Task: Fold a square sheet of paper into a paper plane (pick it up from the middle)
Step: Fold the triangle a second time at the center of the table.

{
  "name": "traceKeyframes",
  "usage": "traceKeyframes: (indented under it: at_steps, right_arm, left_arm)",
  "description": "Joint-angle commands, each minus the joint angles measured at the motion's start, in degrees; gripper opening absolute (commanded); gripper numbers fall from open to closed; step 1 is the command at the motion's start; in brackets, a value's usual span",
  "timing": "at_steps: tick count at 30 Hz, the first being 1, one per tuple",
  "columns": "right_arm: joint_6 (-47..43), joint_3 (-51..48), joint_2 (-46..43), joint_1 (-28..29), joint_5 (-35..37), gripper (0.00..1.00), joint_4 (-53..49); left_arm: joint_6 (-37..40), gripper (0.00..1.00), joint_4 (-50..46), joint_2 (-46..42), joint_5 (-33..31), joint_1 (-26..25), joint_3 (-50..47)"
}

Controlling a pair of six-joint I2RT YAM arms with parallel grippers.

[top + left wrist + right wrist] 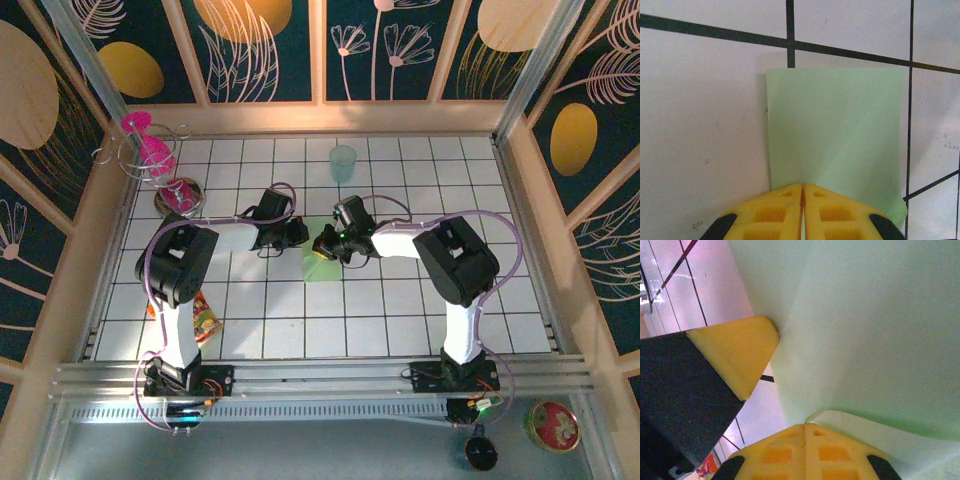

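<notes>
- The tiled table (400, 320) has both arms reaching in to its centre, where their wrists nearly meet over the work.
- The square sheet of paper (835, 130) lies near the middle of the table. The left wrist view shows it mostly flat, with a faint diagonal crease across it. The right wrist view shows one part of it raised and curling.
- The right gripper (805, 450) is clenched, and a pale flap of the sheet curls out right at its tips, so it appears to pinch that flap.
- The left gripper (803, 210) is also closed tight, with its tips at the sheet's near edge.
- Judged from this, an early fold is in hand: one flap is lifted while the other side is steadied.
- The next move likely calls for carrying the flap over to line up with the crease, then pressing it flat without dragging the sheet.
- From above, the right gripper covers only part of the sheet, so most of its outline there can be seen.
- Whether the left gripper actually nips the edge or only presses on it cannot be told.
- In the left wrist view, the sheet's near edge is hidden behind the fingers.
</notes>
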Motion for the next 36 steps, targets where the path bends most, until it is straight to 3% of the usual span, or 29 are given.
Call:
traceKeyframes:
  at_steps: [1, 36]
  right_arm:
    - [0.14, 1.25, 1.37, 0.49, 1.01, 0.0, -0.35]
    - [0.69, 1.42, 3.16, 0.47, 0.4, 0.0, -0.08]
  left_arm:
    - [-0.49, 0.1, -1.81, -0.09, 0.26, 0.04, -1.34]
    - [-0.8, 0.11, -1.46, -0.94, 0.7, 0.05, -1.83]
